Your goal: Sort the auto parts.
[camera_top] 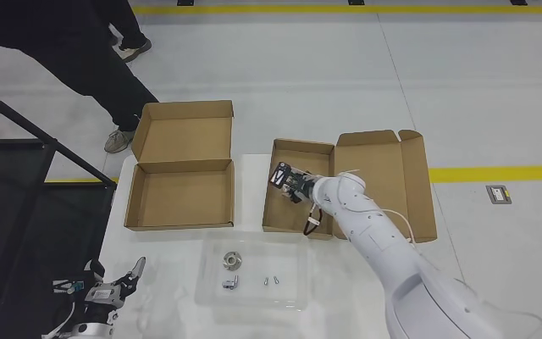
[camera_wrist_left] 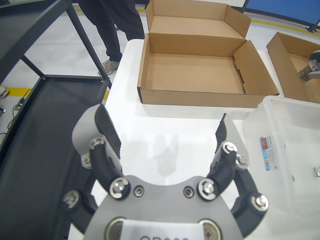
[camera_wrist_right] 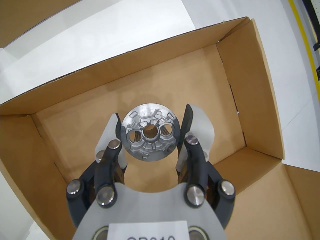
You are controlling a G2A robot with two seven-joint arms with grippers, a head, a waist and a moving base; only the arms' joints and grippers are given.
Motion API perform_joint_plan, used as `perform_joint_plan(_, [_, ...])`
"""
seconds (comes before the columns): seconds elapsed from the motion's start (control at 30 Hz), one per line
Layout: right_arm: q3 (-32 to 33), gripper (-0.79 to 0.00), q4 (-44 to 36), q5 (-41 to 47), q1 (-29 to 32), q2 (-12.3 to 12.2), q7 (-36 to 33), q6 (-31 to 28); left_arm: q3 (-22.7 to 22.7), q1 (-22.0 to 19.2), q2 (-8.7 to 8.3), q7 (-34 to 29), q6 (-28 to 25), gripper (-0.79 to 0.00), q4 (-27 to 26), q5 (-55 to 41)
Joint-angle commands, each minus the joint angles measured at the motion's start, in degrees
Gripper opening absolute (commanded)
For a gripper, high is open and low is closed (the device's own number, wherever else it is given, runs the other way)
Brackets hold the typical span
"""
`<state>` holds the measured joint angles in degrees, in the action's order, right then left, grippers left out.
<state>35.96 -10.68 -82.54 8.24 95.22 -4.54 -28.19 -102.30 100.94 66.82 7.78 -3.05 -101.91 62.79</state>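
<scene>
Two arms are at the white table (camera_top: 169, 254). The right arm reaches from the near right side across to the right box (camera_top: 292, 151). The right gripper (camera_wrist_right: 152, 112) hangs above that box and points down at its brown floor. Its two fingers (camera_wrist_right: 186, 123) are opening on the rim of a metal disc (camera_wrist_right: 150, 136) — one finger on each side — and the disc looks held up off the box floor. The disc is round, so it has no long side. Its flat face looks back up at the wrist, and the hole in its middle points down into the box. It has small round holes and raised shapes around the middle hole. The left arm is low at the near left corner of the table. The left gripper (camera_wrist_left: 162, 112) is spread wide open over bare table, just beside a black shelf (camera_wrist_left: 50, 116). It points toward the left box (camera_wrist_left: 190, 76), which sits open with its lid folded back. Near the robot, between the two arms, is a clear tub (camera_top: 296, 254). In it lie a round metal part (camera_top: 230, 259), a small silver piece (camera_top: 230, 281) and two tiny bolts (camera_top: 269, 280), all a little apart. The right box has its lid flap folded out to the right. The room floor is grey — with a yellow line (camera_top: 483, 174) running across it.
</scene>
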Motion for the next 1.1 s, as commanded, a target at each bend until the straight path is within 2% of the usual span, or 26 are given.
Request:
perform_joint_plan(0.0, [0.0,-0.154,0.0,0.0,0.0,0.0,0.1,-0.2,0.0,0.0,0.0,0.0,0.0,0.0,0.0,0.0])
perform_joint_plan(0.13, [0.2,-0.089,0.1,0.2,0.0,-0.1,0.4,-0.2,0.0,0.0,0.0,0.0,0.0,0.0,0.0,0.0])
perform_joint_plan(0.2, [0.3,-0.108,0.1,0.1,-0.1,-0.2,0.9,-0.2,0.0,0.0,0.0,0.0,0.0,0.0,0.0,0.0])
perform_joint_plan(0.27, [0.4,-0.092,-0.3,0.2,-0.2,-0.3,2.1,-0.3,0.0,0.0,0.0,0.0,0.0,0.0,0.0,0.0])
perform_joint_plan(0.4, [0.6,0.0,-1.0,-0.2,-0.7,-0.9,6.1,-2.6,0.0,0.0,0.0,0.0,0.0,0.0,0.0,0.0])
perform_joint_plan(0.8, [0.4,0.0,-9.1,-4.3,0.8,-3.4,16.5,-5.8,0.0,0.0,0.0,0.0,0.0,0.0,0.0,0.0])
perform_joint_plan(1.07, [1.7,0.0,-20.3,-7.3,4.6,-6.3,15.3,-7.1,0.0,0.0,0.0,0.0,0.0,0.0,0.0,0.0])
